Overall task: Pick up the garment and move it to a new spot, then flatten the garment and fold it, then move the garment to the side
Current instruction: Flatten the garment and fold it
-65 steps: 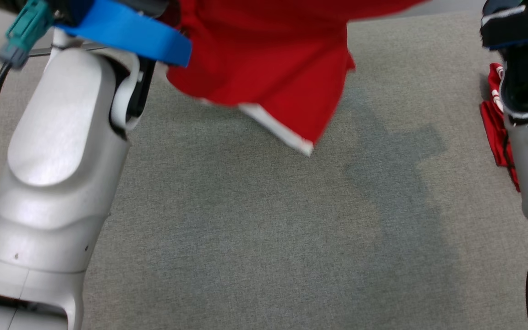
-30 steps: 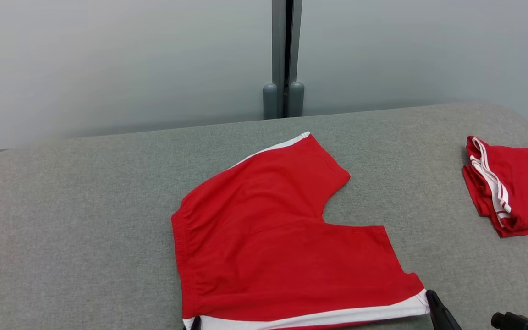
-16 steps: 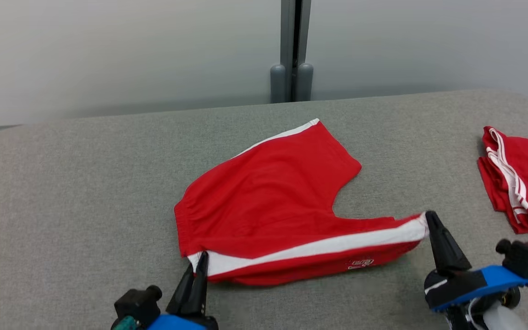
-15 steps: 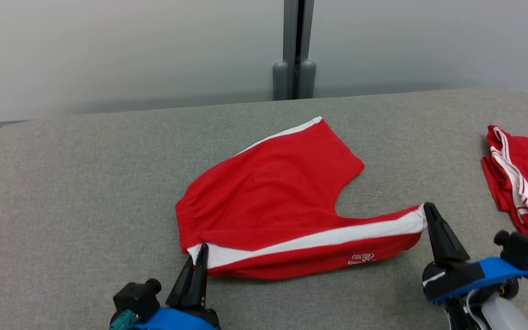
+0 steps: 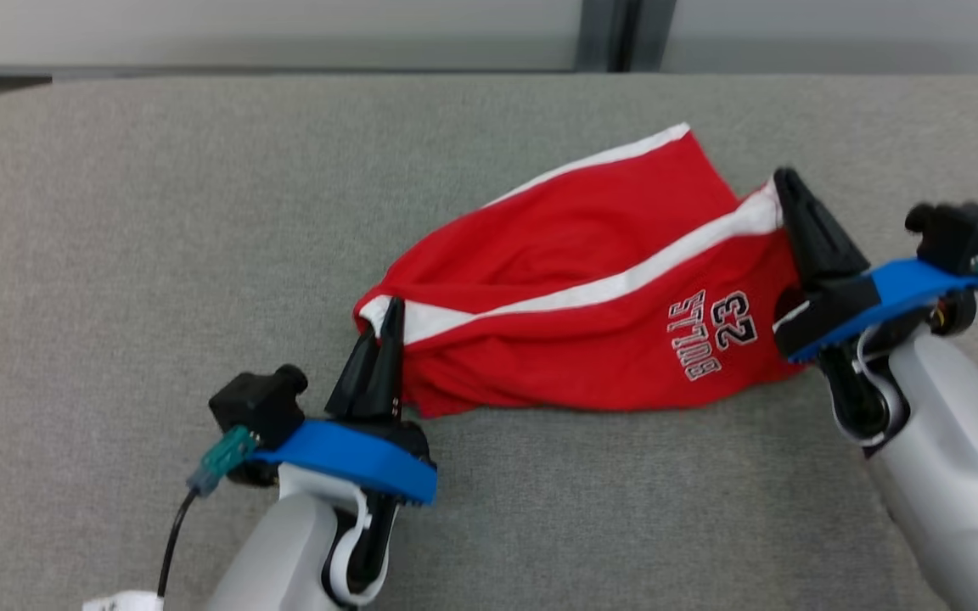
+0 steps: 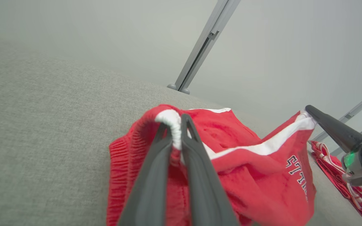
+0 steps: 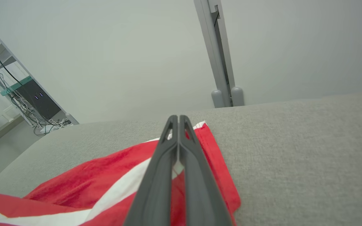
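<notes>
Shorts (image 5: pixel 591 339) look light and floppy, so corners it is: left gripper (image 5: pixel 390 307) jaws pinch the waistband, right gripper (image 5: pixel 782 180) the hem.

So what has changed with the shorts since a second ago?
The left gripper and the right gripper have carried the white-striped edge of the shorts away from the robot, folding the near leg toward the far one; its print now shows. Both grips stayed shut; the far leg stayed on the table.

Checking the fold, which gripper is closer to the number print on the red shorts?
Right. The right gripper pinches the hem corner just beside the number print; the left gripper pinches the waistband corner, across the shorts.
</notes>
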Robot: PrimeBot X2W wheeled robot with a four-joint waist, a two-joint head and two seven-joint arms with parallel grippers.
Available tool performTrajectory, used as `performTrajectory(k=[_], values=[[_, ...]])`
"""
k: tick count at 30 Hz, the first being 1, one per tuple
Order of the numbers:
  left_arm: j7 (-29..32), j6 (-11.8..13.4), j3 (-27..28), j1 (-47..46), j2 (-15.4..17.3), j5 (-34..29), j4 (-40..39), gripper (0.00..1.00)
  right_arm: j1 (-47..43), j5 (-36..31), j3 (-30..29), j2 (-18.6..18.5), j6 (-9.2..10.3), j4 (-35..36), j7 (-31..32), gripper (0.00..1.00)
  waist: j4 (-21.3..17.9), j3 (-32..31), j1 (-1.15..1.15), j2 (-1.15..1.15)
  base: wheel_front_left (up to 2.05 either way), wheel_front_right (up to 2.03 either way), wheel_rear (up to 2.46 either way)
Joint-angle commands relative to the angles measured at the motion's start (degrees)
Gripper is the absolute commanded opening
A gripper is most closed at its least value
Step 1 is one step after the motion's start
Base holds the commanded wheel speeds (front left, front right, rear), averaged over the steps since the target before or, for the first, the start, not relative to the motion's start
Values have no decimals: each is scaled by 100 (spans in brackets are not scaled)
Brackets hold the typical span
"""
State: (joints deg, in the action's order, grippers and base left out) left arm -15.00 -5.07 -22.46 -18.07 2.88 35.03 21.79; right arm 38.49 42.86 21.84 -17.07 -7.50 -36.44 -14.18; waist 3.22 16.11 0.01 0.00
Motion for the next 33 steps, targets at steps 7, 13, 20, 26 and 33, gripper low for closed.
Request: performTrajectory(k=[7, 13, 20, 26, 33], values=[[-23, 200, -265, -816, 6, 357, 256, 0, 1158, -205, 284, -142, 1, -804, -65, 0, 371, 726, -1, 0, 0, 0, 0], [-23, 370, -369, -1018, 6, 511, 331, 0, 1770, -316, 385, -141, 1, -1302, -101, 0, 486, 936, -1, 0, 0, 0, 0], [-23, 436, -486, -1009, 7, 613, 352, 0, 2020, -603, 158, -134, 2, -1516, -103, 0, 616, 982, -1, 0, 0, 0, 0], [-23, 523, -489, -1018, 8, 660, 355, 100, 2040, -942, -97, -55, 2, -1687, -104, 100, 675, 949, -1, 0, 0, 0, 0], [-23, 621, -406, -816, 7, 557, 427, 100, 1794, -1494, -568, -20, 1, -1741, -103, 100, 642, 782, -1, 0, 0, 0, 0]])
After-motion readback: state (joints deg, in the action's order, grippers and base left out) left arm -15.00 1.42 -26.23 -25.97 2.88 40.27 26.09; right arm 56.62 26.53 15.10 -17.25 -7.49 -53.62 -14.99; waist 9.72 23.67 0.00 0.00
